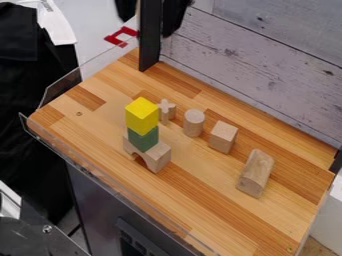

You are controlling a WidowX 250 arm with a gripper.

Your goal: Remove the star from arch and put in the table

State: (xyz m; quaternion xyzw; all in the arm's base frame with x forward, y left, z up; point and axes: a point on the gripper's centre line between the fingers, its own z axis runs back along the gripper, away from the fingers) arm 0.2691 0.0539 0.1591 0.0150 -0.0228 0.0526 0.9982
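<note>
Clear rim edges table; arch and rounded block sit well apart

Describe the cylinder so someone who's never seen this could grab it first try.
On the wooden table, find the arch carrying the green block and yellow block. Behind it, nearer the gray wall, the cylinder stands between the cross and the plain cube. Unlike either neighbour, it has a round, flat top.

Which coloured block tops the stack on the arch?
The yellow block: nothing sits on it, whereas the green block is beneath it, resting directly on the arch.
</note>
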